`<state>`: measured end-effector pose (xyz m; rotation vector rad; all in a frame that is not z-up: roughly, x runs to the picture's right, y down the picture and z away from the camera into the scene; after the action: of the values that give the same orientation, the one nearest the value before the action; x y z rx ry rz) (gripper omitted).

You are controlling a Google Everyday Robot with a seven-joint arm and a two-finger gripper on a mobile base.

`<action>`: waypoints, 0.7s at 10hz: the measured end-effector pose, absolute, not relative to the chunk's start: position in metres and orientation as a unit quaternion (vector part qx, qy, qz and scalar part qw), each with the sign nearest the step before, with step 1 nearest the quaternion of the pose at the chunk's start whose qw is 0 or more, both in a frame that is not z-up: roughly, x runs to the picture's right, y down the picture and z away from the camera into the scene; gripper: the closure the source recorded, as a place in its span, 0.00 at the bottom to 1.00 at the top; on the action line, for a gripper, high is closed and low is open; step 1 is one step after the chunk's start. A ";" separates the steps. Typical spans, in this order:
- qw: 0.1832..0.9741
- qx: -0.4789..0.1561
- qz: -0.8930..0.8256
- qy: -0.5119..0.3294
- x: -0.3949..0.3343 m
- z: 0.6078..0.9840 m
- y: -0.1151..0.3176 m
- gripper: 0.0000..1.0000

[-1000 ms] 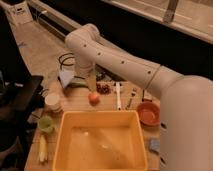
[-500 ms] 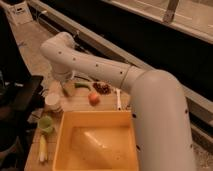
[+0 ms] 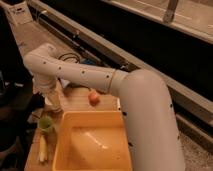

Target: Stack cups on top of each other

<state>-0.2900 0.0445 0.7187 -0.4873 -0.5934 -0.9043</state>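
The pale green cup [image 3: 46, 123] stands upright on the wooden table, just left of the yellow tub's far left corner. The white cup [image 3: 53, 105] stands right behind it and is partly covered by my arm. My gripper [image 3: 48, 94] hangs at the end of the white arm, directly over the white cup. I cannot tell whether it touches the cup. The two cups stand one behind the other, a small gap apart.
A big yellow tub [image 3: 75, 150] fills the front of the table [image 3: 75, 99]. A small red-orange fruit [image 3: 93, 97] lies behind the tub. A pale yellow long item [image 3: 43, 149] lies left of the tub. My arm [image 3: 145, 115] covers the table's right side.
My arm has swung left and lowered, bringing the gripper from behind the table's middle to over the white cup. The orange-red bowl is now hidden behind the arm.
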 end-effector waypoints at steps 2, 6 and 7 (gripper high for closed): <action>0.830 -0.230 -0.425 -0.279 -0.288 0.719 0.044 0.20; 0.821 -0.248 -0.428 -0.285 -0.295 0.731 0.045 0.20; 0.816 -0.255 -0.430 -0.290 -0.299 0.735 0.052 0.20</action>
<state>-0.2989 0.0522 0.7355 -0.5438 -0.6182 -0.9165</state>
